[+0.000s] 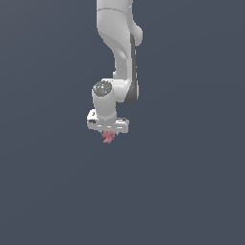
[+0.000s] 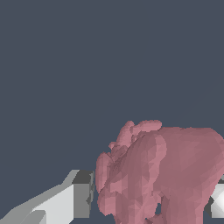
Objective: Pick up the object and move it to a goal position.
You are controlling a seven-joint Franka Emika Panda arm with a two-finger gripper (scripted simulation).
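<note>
Against plain dark blue-grey, the gripper (image 1: 109, 133) pinches the pinkish-red lobed object (image 1: 108, 137) between its fingers (image 2: 83, 194).

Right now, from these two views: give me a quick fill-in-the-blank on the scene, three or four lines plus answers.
1. The object is coloured ____.
2. In the wrist view the object sits between the gripper's two ____.
3. In the exterior view the object shows just ____ the gripper.
4. The arm enters the exterior view from the ____ edge.

Answers: pinkish-red; fingers; below; top
</note>
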